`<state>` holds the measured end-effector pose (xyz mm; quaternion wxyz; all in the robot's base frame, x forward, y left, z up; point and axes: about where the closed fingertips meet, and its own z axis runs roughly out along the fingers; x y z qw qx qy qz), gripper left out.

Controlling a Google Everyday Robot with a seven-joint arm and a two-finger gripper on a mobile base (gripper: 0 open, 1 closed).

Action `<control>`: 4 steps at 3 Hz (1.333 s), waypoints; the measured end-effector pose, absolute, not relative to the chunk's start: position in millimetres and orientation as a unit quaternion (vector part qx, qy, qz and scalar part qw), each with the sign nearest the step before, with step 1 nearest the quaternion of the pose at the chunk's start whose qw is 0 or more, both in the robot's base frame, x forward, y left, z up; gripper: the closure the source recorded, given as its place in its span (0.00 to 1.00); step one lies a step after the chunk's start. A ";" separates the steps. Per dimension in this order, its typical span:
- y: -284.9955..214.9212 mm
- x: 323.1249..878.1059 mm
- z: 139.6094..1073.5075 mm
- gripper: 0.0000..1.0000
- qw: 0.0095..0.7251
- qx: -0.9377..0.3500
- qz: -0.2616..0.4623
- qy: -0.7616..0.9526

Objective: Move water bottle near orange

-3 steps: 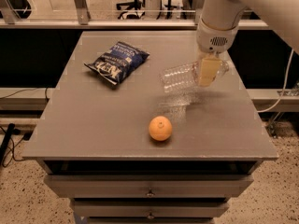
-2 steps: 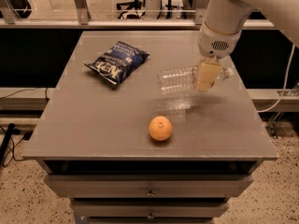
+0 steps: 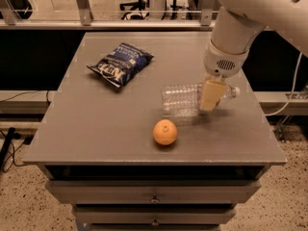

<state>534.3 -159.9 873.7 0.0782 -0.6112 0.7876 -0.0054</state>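
Clear plastic bottle (image 3: pixel 180 99) lies sideways, gripper (image 3: pixel 211 102) clamped near its neck, probably to carry it to the orange (image 3: pixel 165 132).

1. The arm (image 3: pixel 260 6) is a thick, smooth white shell, rounded like a fat tube, with a small dark spot near its upper right edge.
2. It steps down across a thin seam to a round white wrist housing (image 3: pixel 222 64), which carries a small patch of dark vent slots on its face.
3. Beneath it hangs the gripper (image 3: pixel 210 101), a flat, pale cream-yellow piece narrowing downward, over the right side of the grey table (image 3: pixel 96 124).
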 end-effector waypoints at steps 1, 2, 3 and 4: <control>-158.9 520.3 864.9 1.00 0.069 -0.607 -0.010 0.791; -156.0 511.6 860.1 0.83 0.061 -0.601 -0.014 0.797; -155.1 508.6 857.8 0.60 0.055 -0.596 -0.018 0.801; -157.0 508.6 857.0 0.29 0.052 -0.592 -0.021 0.804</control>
